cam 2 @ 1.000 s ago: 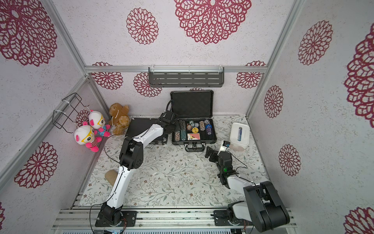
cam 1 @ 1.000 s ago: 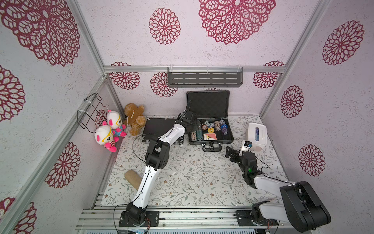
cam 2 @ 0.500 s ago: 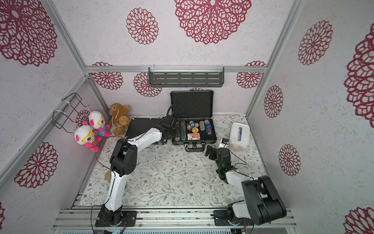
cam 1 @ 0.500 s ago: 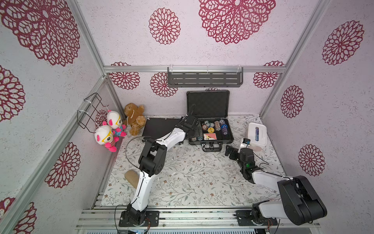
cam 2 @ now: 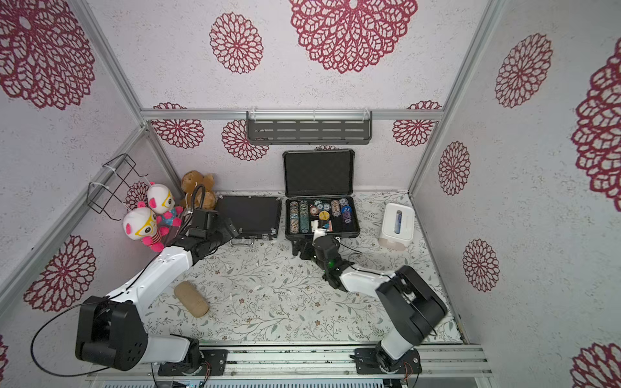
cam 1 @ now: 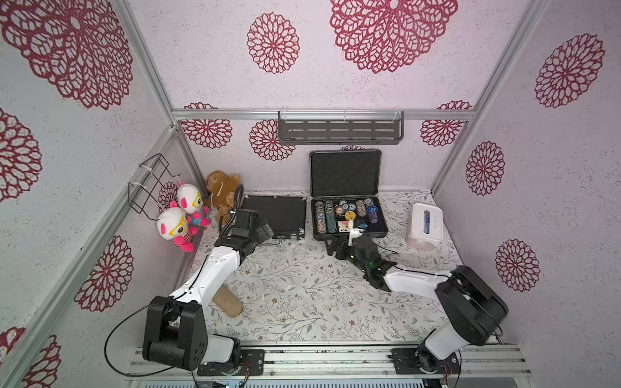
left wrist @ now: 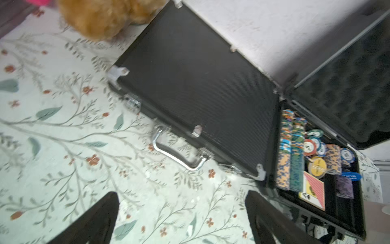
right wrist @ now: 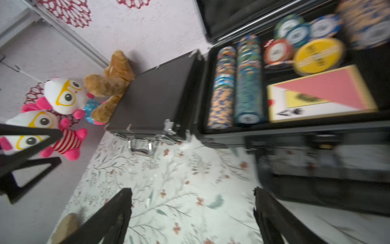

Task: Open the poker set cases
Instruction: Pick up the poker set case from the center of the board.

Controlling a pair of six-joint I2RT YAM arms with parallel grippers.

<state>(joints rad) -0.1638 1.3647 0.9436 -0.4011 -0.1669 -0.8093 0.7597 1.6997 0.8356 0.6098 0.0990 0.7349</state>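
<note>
Two poker set cases stand at the back of the table. The flat black case (cam 1: 275, 215) (cam 2: 250, 215) lies shut, its silver handle (left wrist: 177, 155) facing the front. The thicker case (cam 1: 381, 231) (cam 2: 355, 231) is open, with its lid (cam 1: 344, 173) upright against the wall and chips and cards showing inside. My left gripper (cam 1: 265, 230) (left wrist: 181, 193) is open, well above the cloth near the flat case's front left corner, holding nothing. My right gripper (cam 1: 332, 247) (right wrist: 192, 190) is open and empty, just in front of the open case's left front corner.
A white tissue box (cam 1: 425, 226) stands right of the open case. Two white plush dolls (cam 1: 174, 228) and a brown teddy (cam 1: 221, 193) fill the back left corner. A tan cylinder (cam 1: 228, 300) lies by the left arm. A wire basket (cam 1: 148, 183) and shelf (cam 1: 339, 129) hang on the walls.
My left gripper has drawn back from between the two cases to the flat case's front left. My right gripper has slid left along the open case's front.
</note>
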